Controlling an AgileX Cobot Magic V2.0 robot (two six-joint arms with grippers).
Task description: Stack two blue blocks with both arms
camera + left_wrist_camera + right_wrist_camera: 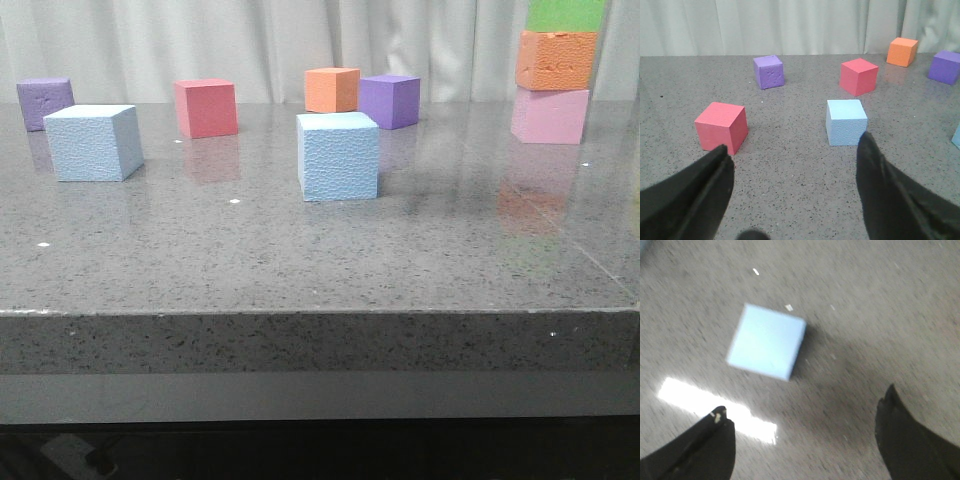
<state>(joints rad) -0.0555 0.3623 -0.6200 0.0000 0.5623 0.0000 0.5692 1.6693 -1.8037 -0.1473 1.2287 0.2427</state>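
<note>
Two pale blue blocks stand apart on the grey table: one at the left (pixel 93 142), one in the middle (pixel 338 156). Neither arm shows in the front view. In the left wrist view my left gripper (pixel 795 155) is open and empty, its black fingers (pixel 880 175) wide apart, with the left blue block (pixel 846 121) just beyond the fingertips. In the blurred right wrist view my right gripper (pixel 802 410) is open and empty above the table, and a blue block (pixel 766 341) lies ahead of it, untouched.
A red cube (pixel 206 107), an orange cube (pixel 332 89) and purple cubes (pixel 390 100) (pixel 45 101) stand behind the blue blocks. A pink, orange and green stack (pixel 553 70) stands at the back right. Another red cube (pixel 721 126) sits near my left gripper.
</note>
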